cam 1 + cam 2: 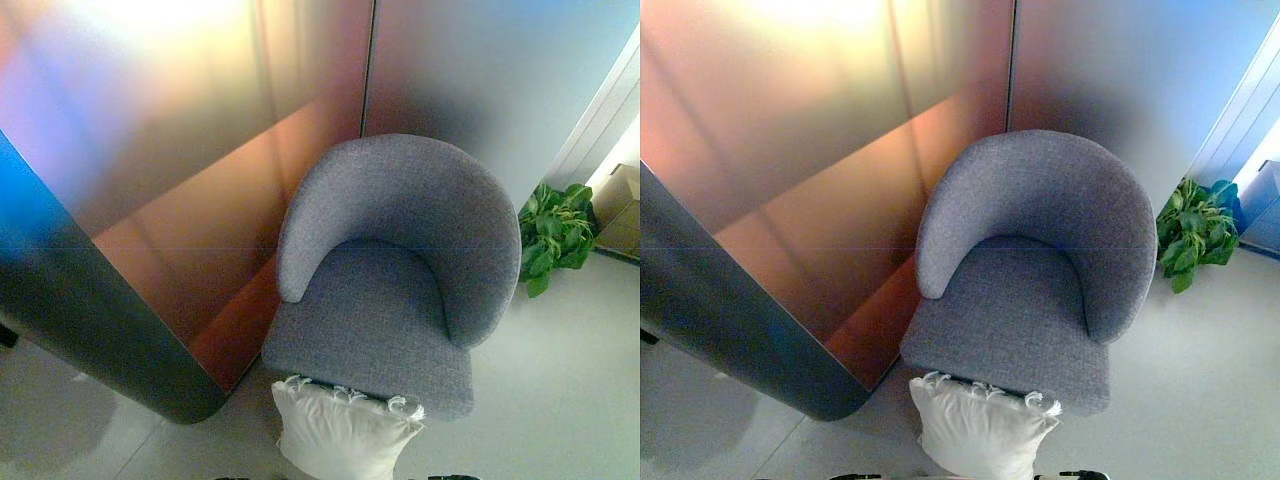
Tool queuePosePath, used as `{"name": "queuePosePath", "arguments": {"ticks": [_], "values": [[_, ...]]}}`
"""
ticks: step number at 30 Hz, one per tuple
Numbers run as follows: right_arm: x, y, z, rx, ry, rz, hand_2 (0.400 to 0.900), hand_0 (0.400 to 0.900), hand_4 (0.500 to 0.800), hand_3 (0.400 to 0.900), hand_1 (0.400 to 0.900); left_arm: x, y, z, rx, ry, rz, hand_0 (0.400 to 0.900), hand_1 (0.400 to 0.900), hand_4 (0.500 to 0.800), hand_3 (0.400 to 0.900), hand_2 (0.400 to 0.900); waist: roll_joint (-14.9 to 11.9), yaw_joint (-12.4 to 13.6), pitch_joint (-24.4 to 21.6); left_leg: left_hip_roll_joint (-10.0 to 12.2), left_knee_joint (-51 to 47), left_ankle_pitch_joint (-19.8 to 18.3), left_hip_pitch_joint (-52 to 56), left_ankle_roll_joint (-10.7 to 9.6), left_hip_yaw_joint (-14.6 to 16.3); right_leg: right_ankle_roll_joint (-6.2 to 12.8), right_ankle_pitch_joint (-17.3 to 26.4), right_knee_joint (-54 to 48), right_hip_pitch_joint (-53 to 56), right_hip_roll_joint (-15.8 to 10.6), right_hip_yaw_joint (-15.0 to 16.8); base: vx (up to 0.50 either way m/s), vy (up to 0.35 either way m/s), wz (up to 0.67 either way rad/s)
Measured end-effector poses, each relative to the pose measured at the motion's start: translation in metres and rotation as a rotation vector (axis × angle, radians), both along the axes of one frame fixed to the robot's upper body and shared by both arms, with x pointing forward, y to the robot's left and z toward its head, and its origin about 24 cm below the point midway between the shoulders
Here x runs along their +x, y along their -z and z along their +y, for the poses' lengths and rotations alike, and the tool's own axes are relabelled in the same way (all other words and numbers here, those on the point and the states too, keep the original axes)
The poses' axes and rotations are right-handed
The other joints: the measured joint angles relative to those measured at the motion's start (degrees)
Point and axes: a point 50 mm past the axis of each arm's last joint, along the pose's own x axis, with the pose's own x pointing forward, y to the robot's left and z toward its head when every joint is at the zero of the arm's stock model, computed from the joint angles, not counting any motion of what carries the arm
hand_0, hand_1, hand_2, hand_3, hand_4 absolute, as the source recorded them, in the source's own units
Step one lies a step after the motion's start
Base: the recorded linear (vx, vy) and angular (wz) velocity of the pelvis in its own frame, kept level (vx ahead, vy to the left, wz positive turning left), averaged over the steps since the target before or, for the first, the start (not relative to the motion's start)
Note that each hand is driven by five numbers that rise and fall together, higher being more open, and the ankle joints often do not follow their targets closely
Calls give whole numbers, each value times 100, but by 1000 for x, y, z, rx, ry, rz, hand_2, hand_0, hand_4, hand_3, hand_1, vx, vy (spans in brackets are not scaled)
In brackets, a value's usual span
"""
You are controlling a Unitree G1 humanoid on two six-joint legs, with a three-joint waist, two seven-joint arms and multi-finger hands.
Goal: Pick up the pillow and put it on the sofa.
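Carry step, whether begun or not impossible to judge: white pillow (345, 432) at the bottom edge, frilled top against the front edge of the grey sofa (385, 290), seat bare. Hands almost out of sight below the view, so grip impossible to tell. Next called for: grip the pillow if not already gripped, lift, forward over the seat, then release. Pale floor (560, 380), metallic wall panels (180, 150), green plant (552, 235) at right.
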Motion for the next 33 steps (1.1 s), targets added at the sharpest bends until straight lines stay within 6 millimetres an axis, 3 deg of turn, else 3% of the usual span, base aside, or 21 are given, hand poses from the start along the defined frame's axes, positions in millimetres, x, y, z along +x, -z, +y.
{"name": "queuePosePath", "arguments": {"ticks": [26,33], "values": [[0,0,1,10,30,1,900,900,800,900,900,3,-1,3,75,36,-9,900,900,800,900,900,-25,-1,-5,1,1,-10,-25,0,20,2,5,1,-69,1,40,32,-10,-2],[5,0,4,30,45,-16,900,900,800,900,900,3,-2,10,189,9,-10,900,900,800,900,900,-73,5,6,8,13,-3,-201,7,127,-13,59,7,-322,6,148,-65,-33,-6]]}}
